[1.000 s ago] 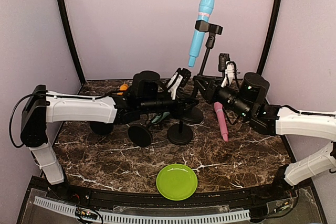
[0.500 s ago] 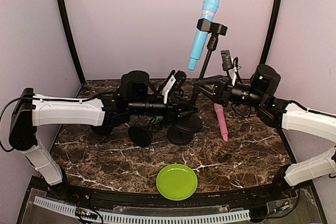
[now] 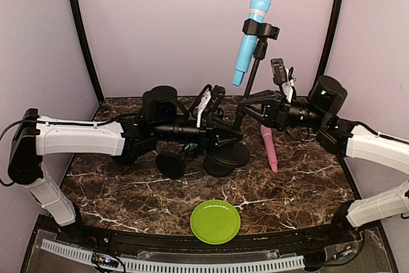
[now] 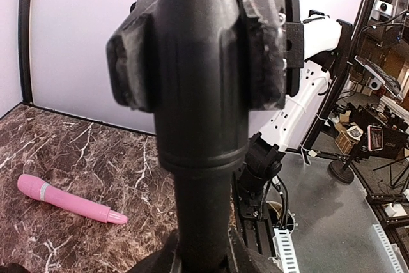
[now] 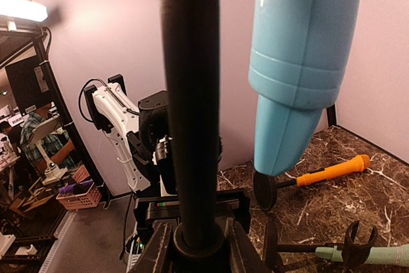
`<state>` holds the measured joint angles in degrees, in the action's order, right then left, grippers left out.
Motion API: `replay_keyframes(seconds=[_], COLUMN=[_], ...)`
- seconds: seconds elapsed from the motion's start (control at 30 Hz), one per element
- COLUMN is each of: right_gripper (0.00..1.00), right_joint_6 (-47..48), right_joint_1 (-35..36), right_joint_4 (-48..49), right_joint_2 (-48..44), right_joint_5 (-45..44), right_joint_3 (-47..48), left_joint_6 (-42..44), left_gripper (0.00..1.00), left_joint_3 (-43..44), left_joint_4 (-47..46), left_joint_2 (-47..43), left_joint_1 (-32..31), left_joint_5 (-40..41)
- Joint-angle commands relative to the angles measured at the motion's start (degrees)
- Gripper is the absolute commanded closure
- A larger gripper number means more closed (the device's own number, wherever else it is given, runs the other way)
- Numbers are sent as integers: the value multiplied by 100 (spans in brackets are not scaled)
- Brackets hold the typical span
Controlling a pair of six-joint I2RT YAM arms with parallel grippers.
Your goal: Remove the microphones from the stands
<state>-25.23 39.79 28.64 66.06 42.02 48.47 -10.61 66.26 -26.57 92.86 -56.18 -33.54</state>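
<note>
A light blue microphone [image 3: 252,30] sits in the clip at the top of a black stand [image 3: 254,71], high above the table. The stand leans to the right, its round base [image 3: 232,155] at the table's middle. My left gripper [image 3: 229,137] is shut on the stand's lower pole just above the base; the left wrist view shows the thick pole [image 4: 198,126] filling the frame. My right gripper [image 3: 245,108] is shut on the pole higher up. In the right wrist view the pole [image 5: 190,94] rises from the gripper [image 5: 198,247], with the blue microphone [image 5: 297,62] beside it.
A pink microphone [image 3: 269,148] lies on the marble right of the base. A green plate [image 3: 215,221] sits near the front edge. Other black stands lie left of the base [image 3: 170,165], with an orange microphone [image 3: 150,105] and a teal one [image 5: 370,254].
The stand has swung more upright and the blue microphone has risen and shifted right. My right arm has lifted and drawn back. My left gripper has slid lower toward the base.
</note>
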Motion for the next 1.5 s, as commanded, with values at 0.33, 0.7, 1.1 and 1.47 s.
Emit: replay_keyframes(seconds=[0.33, 0.7, 1.1, 1.47], right_gripper=[16, 17, 37, 84], right_joint_6=[-253, -369, -210, -281], right_joint_1=[-68, 1179, 1488, 1501], right_joint_4=[432, 536, -287, -177], right_joint_2=[-812, -649, 350, 553], right_joint_5=[-2122, -5310, -5230, -5097], right_joint_3=[-730, -958, 197, 307], left_joint_6=[296, 257, 201, 285], left_gripper=[100, 100, 100, 100], left_joint_3=[-30, 108, -14, -4], left_joint_4=[-493, -295, -331, -266], left_joint_2=[-396, -273, -272, -288], left_joint_1=[64, 60, 64, 72], left_joint_5=[1581, 1848, 1765, 1771])
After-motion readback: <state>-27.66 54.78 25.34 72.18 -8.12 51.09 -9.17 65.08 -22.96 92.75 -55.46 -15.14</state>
